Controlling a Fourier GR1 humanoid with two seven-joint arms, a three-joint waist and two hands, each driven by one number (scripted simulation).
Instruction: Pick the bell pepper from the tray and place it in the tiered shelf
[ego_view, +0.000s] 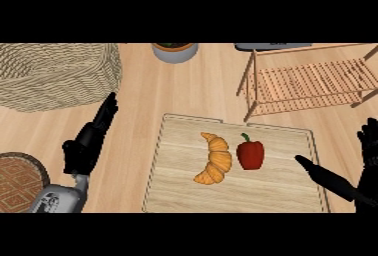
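A red bell pepper (251, 155) lies just right of a golden curved croissant (215, 160) on a pale wooden tray (159, 165) on the light wood counter (192, 90). A slatted wooden tiered shelf (310, 82) stands beyond. The black left hand (85, 147) and right hand (367, 150) flank the tray, fingers (109, 105) straight.

You are looking down at a home kitchen. The pale wood-grain worktop (184, 85) carries household things. A wooden tray (280, 192) at 5 o'clock has food on it, a croissant (215, 159) and a red bell pepper (250, 154) lying side by side. A large woven basket (55, 72) sits at 10 o'clock, a grey pot (175, 52) with a plant at 12 o'clock, a slatted wooden tiered shelf (317, 82) at 2 o'clock, and a round patterned mat (18, 182) at 8 o'clock.
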